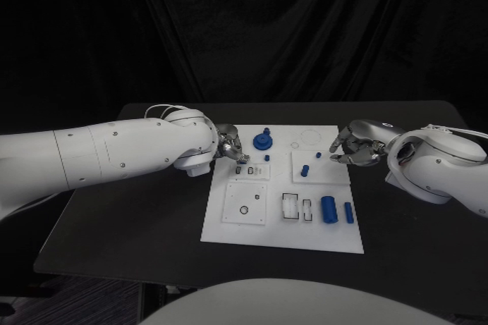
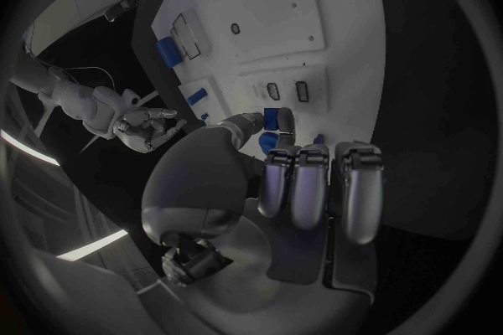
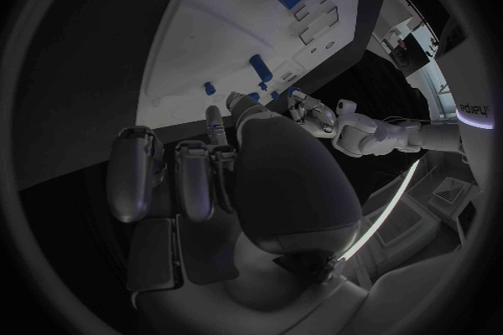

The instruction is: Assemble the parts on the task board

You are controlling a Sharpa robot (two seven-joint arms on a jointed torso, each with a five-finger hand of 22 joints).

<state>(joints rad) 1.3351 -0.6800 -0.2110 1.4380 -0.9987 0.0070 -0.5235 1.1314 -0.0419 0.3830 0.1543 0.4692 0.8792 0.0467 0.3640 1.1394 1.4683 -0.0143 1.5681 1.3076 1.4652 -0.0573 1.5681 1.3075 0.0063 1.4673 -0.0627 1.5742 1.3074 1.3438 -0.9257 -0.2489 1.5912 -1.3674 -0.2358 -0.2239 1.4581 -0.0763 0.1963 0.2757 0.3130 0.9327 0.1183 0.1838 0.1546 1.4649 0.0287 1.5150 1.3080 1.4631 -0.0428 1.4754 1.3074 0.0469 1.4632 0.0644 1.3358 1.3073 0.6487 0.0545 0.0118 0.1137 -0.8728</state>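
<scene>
The white task board (image 1: pixel 229 230) lies mid-table. On it stand a round blue part (image 1: pixel 264 139), small blue pegs (image 1: pixel 266 157) (image 1: pixel 305 170) (image 1: pixel 318 155), a thick blue cylinder (image 1: pixel 328 208) and a thin one (image 1: pixel 349 212). My left hand (image 1: pixel 230 150) hovers at the board's far left corner with its fingers curled in. In the left wrist view a blue piece (image 2: pixel 277 121) shows right between the thumb and fingertips (image 2: pixel 277 163); whether it is pinched or stands on the board behind is unclear. My right hand (image 1: pixel 356 147) hangs at the far right edge, thumb a little apart from the fingers, with nothing seen in it.
Empty slots (image 1: pixel 244 170) and a round hole (image 1: pixel 244 210) mark the board's left half, and rectangular slots (image 1: pixel 291 206) sit beside the thick cylinder. Black table (image 1: pixel 132 219) surrounds the board, with a dark curtain behind.
</scene>
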